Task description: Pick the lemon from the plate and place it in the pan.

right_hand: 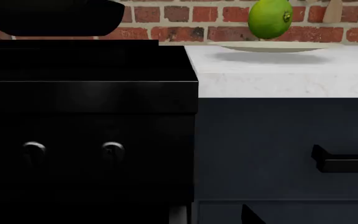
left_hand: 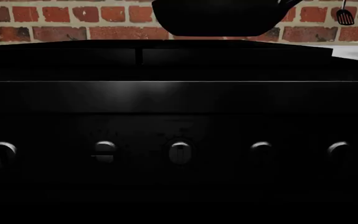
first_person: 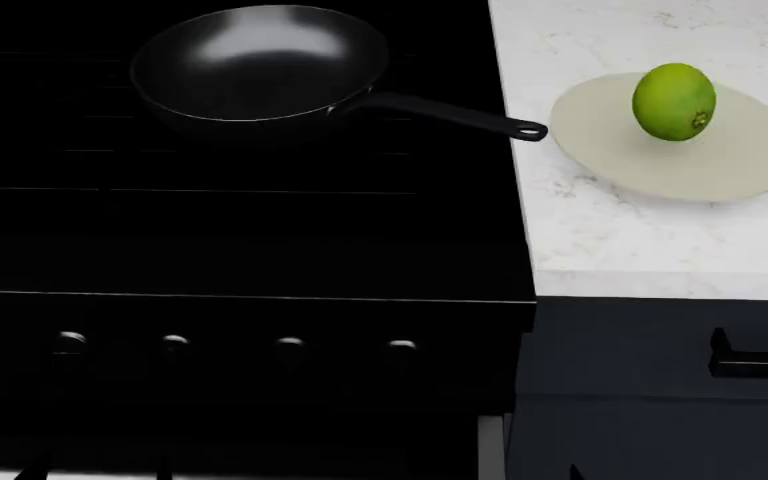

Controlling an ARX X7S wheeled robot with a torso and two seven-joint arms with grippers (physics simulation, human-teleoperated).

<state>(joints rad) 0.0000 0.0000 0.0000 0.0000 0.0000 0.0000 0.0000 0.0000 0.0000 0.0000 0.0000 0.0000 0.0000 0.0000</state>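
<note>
The yellow-green lemon (first_person: 674,101) sits on the cream plate (first_person: 744,160) on the white counter at the right. It also shows in the right wrist view (right_hand: 270,18), on the plate (right_hand: 260,46). The black pan (first_person: 261,70) stands empty on the black stove, its handle (first_person: 451,115) pointing right toward the plate. The pan's underside shows in the left wrist view (left_hand: 216,18) and in the right wrist view (right_hand: 48,16). Gripper fingertips just show at the bottom edge of the head view, and one at the bottom of the right wrist view. Both wrist cameras sit low, facing the stove front.
The black stove front carries a row of knobs (first_person: 288,347), also in the left wrist view (left_hand: 180,151). A dark drawer with a handle (first_person: 758,362) sits under the marble counter (first_person: 624,240). A brick wall (right_hand: 185,23) runs behind, with utensils (left_hand: 346,16) hanging on it.
</note>
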